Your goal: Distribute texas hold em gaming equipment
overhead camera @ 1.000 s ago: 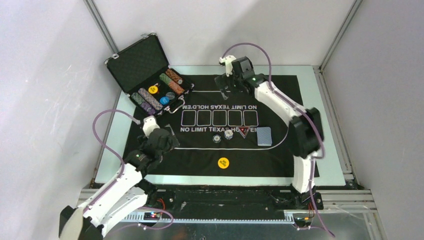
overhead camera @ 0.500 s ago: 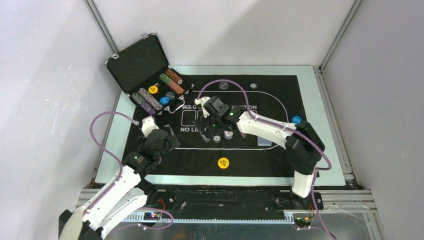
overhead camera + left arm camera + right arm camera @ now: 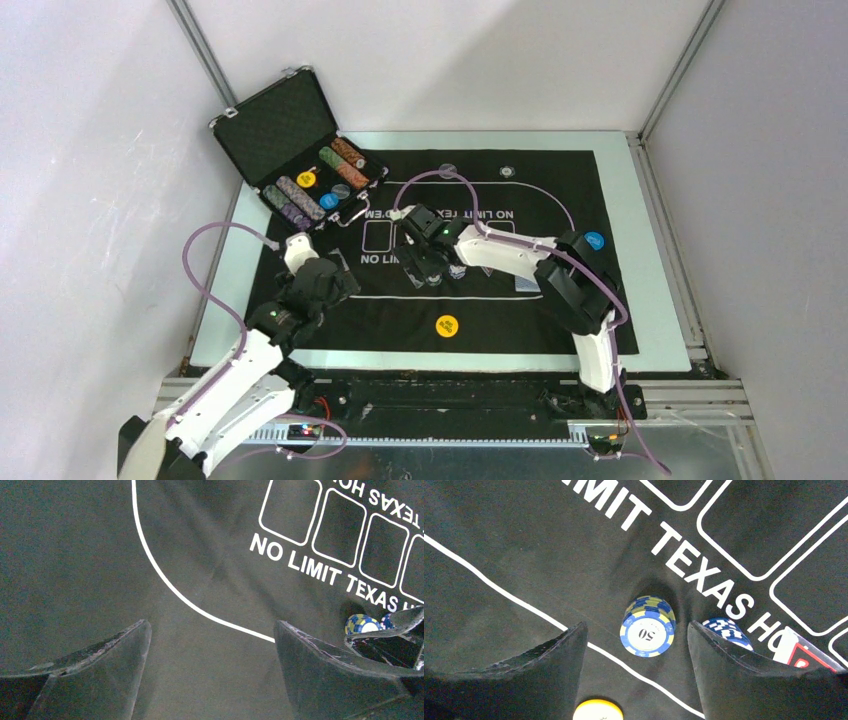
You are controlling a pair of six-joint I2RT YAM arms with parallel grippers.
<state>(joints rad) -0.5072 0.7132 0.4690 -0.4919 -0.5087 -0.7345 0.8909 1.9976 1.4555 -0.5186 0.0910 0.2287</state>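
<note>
Chip stack (image 3: 647, 626) marked 50 within right tool (image 3: 636, 629), hidden overhead

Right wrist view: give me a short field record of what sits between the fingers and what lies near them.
right gripper: open, fingers on either side of the chip stack, a gap showing on both sides
between fingers: blue-and-yellow chip stack, top chip marked 50, standing on the black mat
beside it: blue-and-white chips, partly hidden behind one finger
farther along: red-black triangle marker, at the frame edge
bottom edge: yellow disc, cut off by the frame
held: nothing
</note>
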